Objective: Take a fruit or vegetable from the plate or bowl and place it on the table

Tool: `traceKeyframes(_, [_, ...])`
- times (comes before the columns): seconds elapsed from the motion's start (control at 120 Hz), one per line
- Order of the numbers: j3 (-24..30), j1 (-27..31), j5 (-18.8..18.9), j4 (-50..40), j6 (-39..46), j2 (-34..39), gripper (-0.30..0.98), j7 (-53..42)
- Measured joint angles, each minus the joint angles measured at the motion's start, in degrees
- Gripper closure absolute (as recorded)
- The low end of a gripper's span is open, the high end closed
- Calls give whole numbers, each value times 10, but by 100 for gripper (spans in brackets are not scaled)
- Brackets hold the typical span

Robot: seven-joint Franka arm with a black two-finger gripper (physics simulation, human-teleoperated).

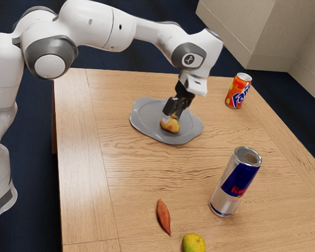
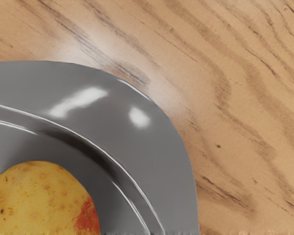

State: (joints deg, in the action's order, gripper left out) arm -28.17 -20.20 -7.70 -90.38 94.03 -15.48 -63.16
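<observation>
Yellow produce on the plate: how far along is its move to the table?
The approach looks done: the gripper is right at the yellow produce. Whether it is grasped, I can't tell. Left to do: the produce is within the plate's outline, so lifting it clear and setting it on the table remain.

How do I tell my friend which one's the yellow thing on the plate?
On the wooden table, find the gray plate. There you'll see a roundish yellow thing with a red patch. Unlike it, the greener fruit lies off the plate, near the pointy reddish-brown thing.
</observation>
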Motion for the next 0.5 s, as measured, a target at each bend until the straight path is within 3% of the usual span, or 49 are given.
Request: traceKeyframes(0.5, [-17, 11, 7, -35, 74, -2, 0, -113])
